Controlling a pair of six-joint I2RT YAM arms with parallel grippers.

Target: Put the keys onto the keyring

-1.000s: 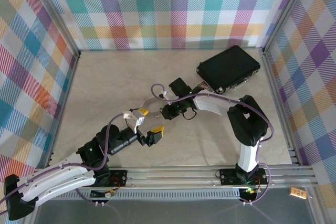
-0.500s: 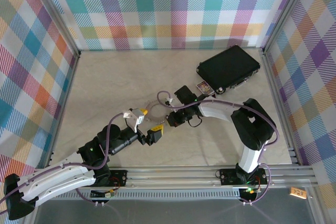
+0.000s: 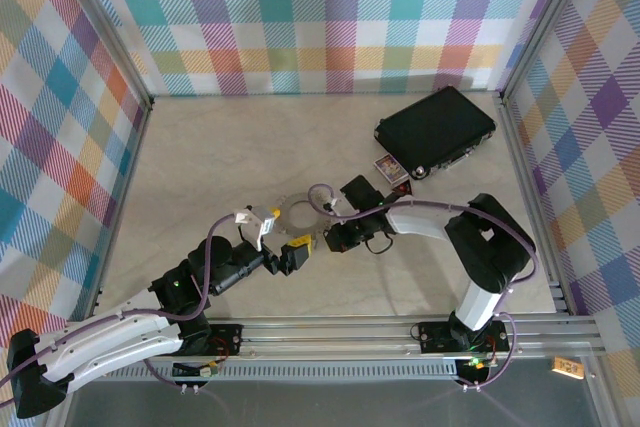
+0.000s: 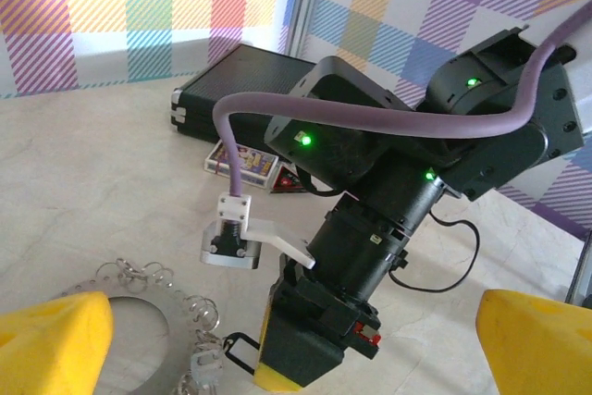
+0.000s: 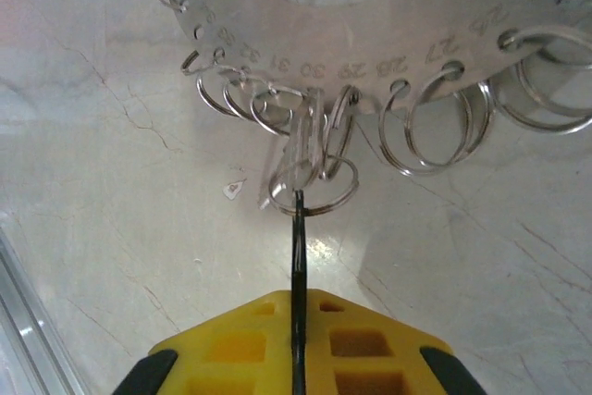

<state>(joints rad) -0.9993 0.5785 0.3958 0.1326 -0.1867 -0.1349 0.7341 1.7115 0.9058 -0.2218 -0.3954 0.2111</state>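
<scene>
While left end effector (image 3: 284,228) gapes, right end effector (image 5: 298,310) pinches perhaps the key (image 5: 298,242), keyring (image 5: 370,34) ahead, case (image 3: 435,130) beyond.

On counter (image 3: 200,157), centre: keyring (image 5: 388,25), flat. At its near edge: left claw (image 3: 285,228) leftward, right claw (image 3: 318,239) rightward, keys (image 5: 298,228) in its tip, touching small rings. Behind right: card box (image 3: 390,169), then case (image 3: 435,130) beyond.
</scene>
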